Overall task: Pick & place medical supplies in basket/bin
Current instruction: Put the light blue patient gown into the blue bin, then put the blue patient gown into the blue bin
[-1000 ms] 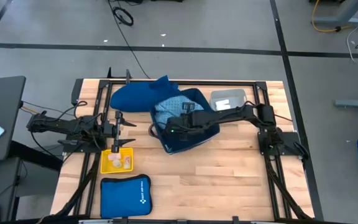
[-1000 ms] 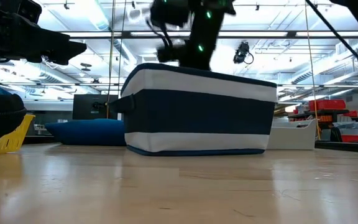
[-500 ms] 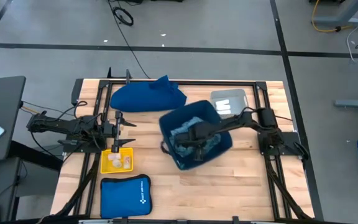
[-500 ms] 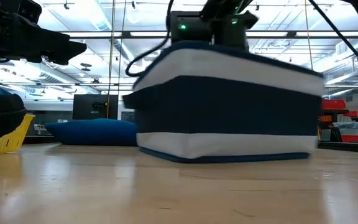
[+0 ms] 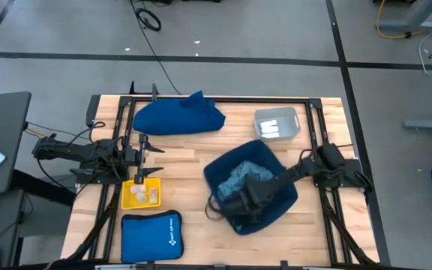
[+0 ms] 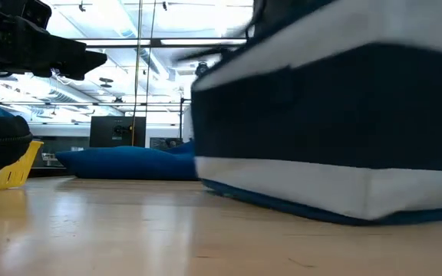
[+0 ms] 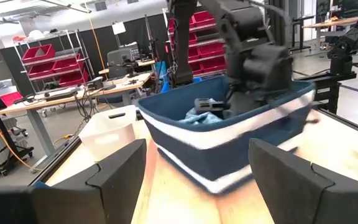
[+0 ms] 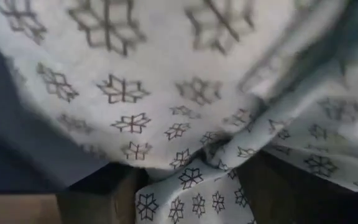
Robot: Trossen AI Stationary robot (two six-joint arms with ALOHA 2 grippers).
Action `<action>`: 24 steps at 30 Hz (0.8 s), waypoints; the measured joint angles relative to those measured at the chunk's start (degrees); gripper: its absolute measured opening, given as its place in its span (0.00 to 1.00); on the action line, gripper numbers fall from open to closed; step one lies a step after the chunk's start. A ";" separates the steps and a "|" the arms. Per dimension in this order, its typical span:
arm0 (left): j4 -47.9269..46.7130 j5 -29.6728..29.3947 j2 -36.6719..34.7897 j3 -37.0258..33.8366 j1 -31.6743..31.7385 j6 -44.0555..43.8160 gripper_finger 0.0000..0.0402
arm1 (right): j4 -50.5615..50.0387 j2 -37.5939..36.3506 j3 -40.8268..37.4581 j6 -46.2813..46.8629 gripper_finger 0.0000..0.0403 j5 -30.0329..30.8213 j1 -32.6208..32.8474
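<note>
High view, left to right. Left gripper (image 5: 147,154) parked at the table's left edge, jaws spread wide, holding nothing. Just beside it, toward the front edge, yellow tray (image 5: 126,204) with small white rolls (image 5: 139,195): judged light, round, likely to roll or squash, so best pinched across the middle with a gentle squeeze. Farther back, large dark-blue cloth (image 5: 175,118), heaped near the rear edge, close to the left gripper, well apart from the right arm: soft, limp, no firm edge, likely to drape and drag, so best taken at a raised fold near the middle of the heap. Right of centre, navy basket (image 5: 276,210) sitting skewed near the front, teal speckled cloth (image 5: 238,177) bunched inside. Right gripper (image 5: 238,204) down at the basket's front-left wall, cloth pressed close against its camera; wide or narrow impossible to tell. Basket walls judged floppy fabric, apt to slide under any push. Behind, near the rear right corner, clear bin (image 5: 258,124).
</note>
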 joint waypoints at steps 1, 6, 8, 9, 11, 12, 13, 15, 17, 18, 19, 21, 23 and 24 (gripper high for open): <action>0.00 0.00 0.00 0.00 -0.02 0.02 0.71 | 1.97 -0.49 0.05 0.56 0.59 2.49 0.94; -0.02 0.00 -0.01 0.01 0.00 0.02 0.71 | 10.24 -6.30 0.05 0.20 0.58 12.98 4.72; 0.00 0.01 0.00 0.00 -0.01 0.01 0.71 | 13.33 -8.66 0.11 -0.54 0.58 16.49 5.89; -0.02 0.02 0.00 0.00 -0.01 0.02 0.71 | 14.11 -9.84 0.13 -0.55 0.58 18.14 6.47; -0.02 0.00 -0.01 0.00 -0.01 0.02 0.71 | 15.75 -12.42 0.13 -0.56 0.58 20.76 7.30; -0.02 0.00 0.00 0.00 -0.02 0.00 0.71 | 16.17 -13.58 0.15 -0.20 0.58 21.57 7.69; -0.02 0.02 0.00 0.00 0.00 0.00 0.71 | 16.28 -14.61 0.15 0.32 0.58 21.97 7.96; -0.02 0.00 0.00 0.00 -0.02 0.00 0.71 | 16.27 -16.17 0.16 1.42 0.58 22.53 8.35; -0.02 0.01 -0.02 0.00 -0.02 0.01 0.71 | 16.06 -17.28 0.17 2.00 0.58 22.88 8.73; -0.01 0.01 0.00 0.00 -0.01 0.02 0.71 | 16.24 -17.65 0.18 1.97 0.58 23.03 8.91; -0.02 0.02 0.00 0.00 -0.02 0.01 0.71 | 16.78 -17.91 0.18 1.63 0.58 23.38 9.10; -0.02 0.00 -0.02 0.00 0.00 0.02 0.71 | 17.02 -18.32 0.18 1.08 0.58 24.79 9.64; 0.09 -1.05 0.00 0.00 -0.01 2.10 0.71 | 17.68 -18.44 0.20 0.61 0.58 26.06 10.18; 0.61 -2.79 0.00 0.00 0.04 5.23 0.71 | 17.68 -18.44 0.22 0.48 0.58 26.59 10.54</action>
